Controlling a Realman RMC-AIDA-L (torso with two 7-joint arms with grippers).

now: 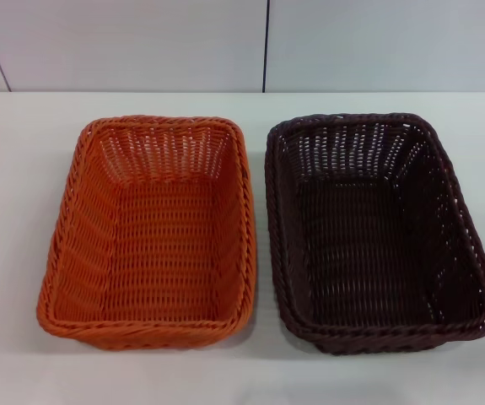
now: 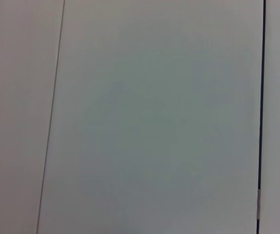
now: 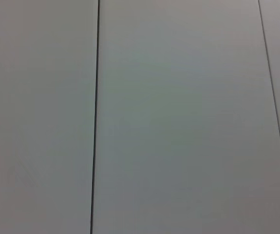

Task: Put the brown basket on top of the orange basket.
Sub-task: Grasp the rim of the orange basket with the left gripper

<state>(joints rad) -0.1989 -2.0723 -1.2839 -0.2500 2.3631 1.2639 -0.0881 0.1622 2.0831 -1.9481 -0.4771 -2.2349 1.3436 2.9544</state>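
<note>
The orange basket (image 1: 153, 232) stands upright and empty on the white table (image 1: 23, 169), left of centre in the head view. The brown basket (image 1: 373, 232) stands upright and empty beside it on the right, a narrow gap between their rims. No gripper or arm shows in the head view. The left wrist view and the right wrist view show only pale wall panels with thin seams, no fingers and no basket.
A pale panelled wall (image 1: 141, 42) with dark vertical seams rises behind the table's far edge. Bare white tabletop lies in front of, left of and right of the two baskets.
</note>
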